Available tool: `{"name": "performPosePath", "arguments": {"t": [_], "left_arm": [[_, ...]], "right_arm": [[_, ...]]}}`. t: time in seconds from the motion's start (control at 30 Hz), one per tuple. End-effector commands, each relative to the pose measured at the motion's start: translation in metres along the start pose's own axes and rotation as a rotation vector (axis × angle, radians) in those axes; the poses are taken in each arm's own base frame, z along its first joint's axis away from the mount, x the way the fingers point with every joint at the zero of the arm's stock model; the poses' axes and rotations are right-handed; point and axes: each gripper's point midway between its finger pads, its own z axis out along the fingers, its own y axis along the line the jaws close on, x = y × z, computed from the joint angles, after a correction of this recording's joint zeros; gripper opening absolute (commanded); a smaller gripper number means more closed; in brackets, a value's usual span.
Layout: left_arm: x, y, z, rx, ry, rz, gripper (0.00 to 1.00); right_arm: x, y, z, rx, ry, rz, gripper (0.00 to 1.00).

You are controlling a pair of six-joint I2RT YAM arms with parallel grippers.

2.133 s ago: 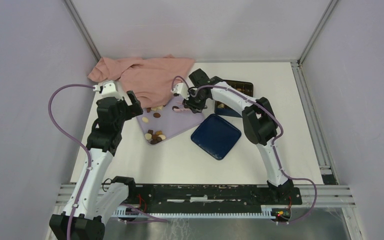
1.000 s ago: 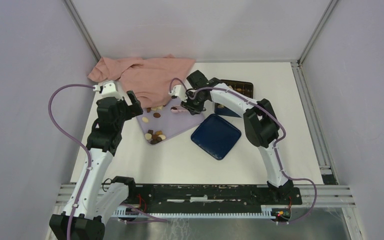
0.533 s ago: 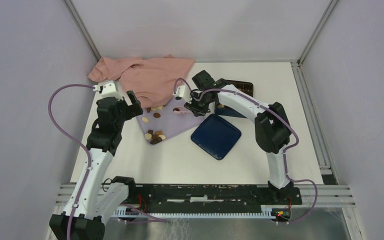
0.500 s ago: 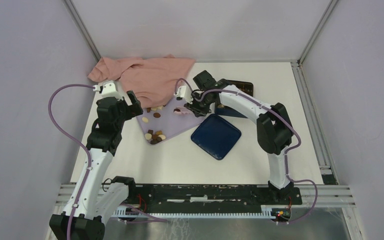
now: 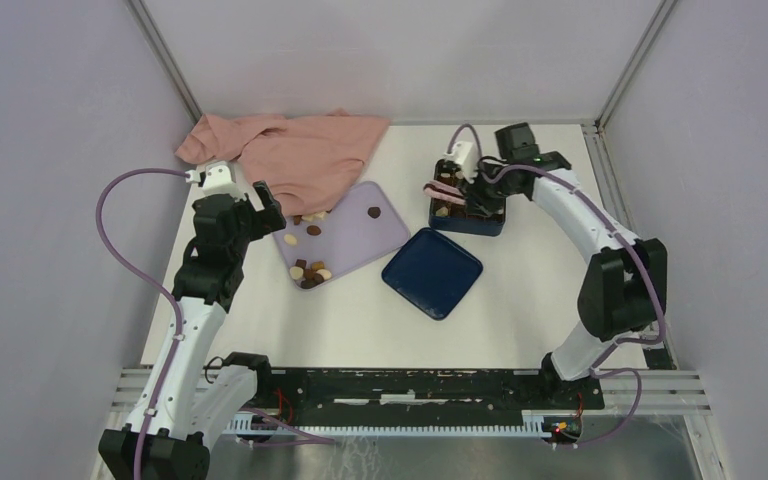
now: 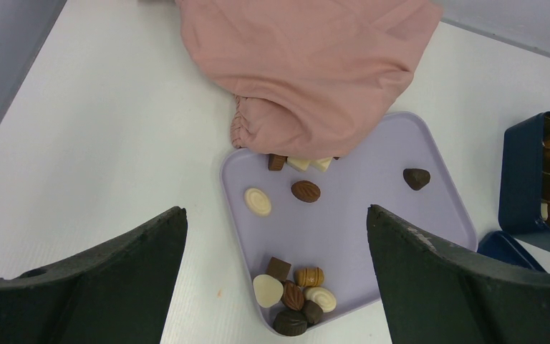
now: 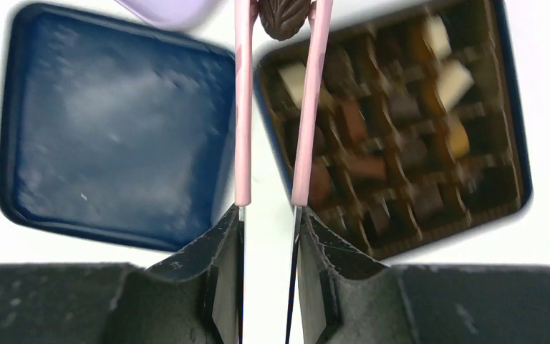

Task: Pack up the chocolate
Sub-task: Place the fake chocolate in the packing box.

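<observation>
Chocolate pieces (image 5: 309, 272) lie on the lilac tray (image 5: 350, 240): a cluster (image 6: 293, 294) at its near corner, several more (image 6: 305, 190) by the cloth, and one dark piece (image 6: 416, 178) near the far edge. My right gripper (image 5: 463, 190) (image 7: 267, 215) is shut on pink tongs (image 7: 242, 107). The tongs pinch a dark ribbed chocolate (image 7: 283, 18) at their tips, over the left edge of the dark blue gridded box (image 7: 394, 129) (image 5: 475, 215). Many of the box's cells hold pieces. My left gripper (image 6: 276, 211) (image 5: 260, 205) hangs wide open above the tray, with nothing in it.
The blue box lid (image 5: 432, 272) (image 7: 114, 122) lies flat between tray and box. A pink cloth (image 5: 290, 150) (image 6: 308, 64) is bunched at the back left, overlapping the tray's far edge. Grey walls enclose the white table on three sides.
My right arm has swung right from the tray's far corner to the box, carrying the tongs with the dark chocolate. The left arm has not moved.
</observation>
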Motion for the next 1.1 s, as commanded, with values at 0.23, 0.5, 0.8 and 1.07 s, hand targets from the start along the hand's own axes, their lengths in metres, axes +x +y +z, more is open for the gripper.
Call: {"name": "performPosePath", "arguments": {"t": [0.23, 0.5, 0.8, 1.07], "left_arm": [[-0.011, -0.001, -0.001, 0.021, -0.046, 0.047, 1.0], [-0.012, -0.001, -0.002, 0.021, -0.048, 0.047, 1.0], [-0.012, -0.002, -0.002, 0.022, -0.049, 0.046, 1.0], [-0.012, -0.001, -0.002, 0.021, -0.051, 0.046, 1.0]], "right_arm": [[0.116, -0.049, -0.074, 0.112, 0.069, 0.176, 0.1], [0.143, -0.05, -0.064, 0.066, 0.107, 0.229, 0.12], [0.153, -0.048, -0.058, 0.048, 0.132, 0.248, 0.19], [0.161, -0.045, -0.053, 0.03, 0.151, 0.263, 0.25]]}}
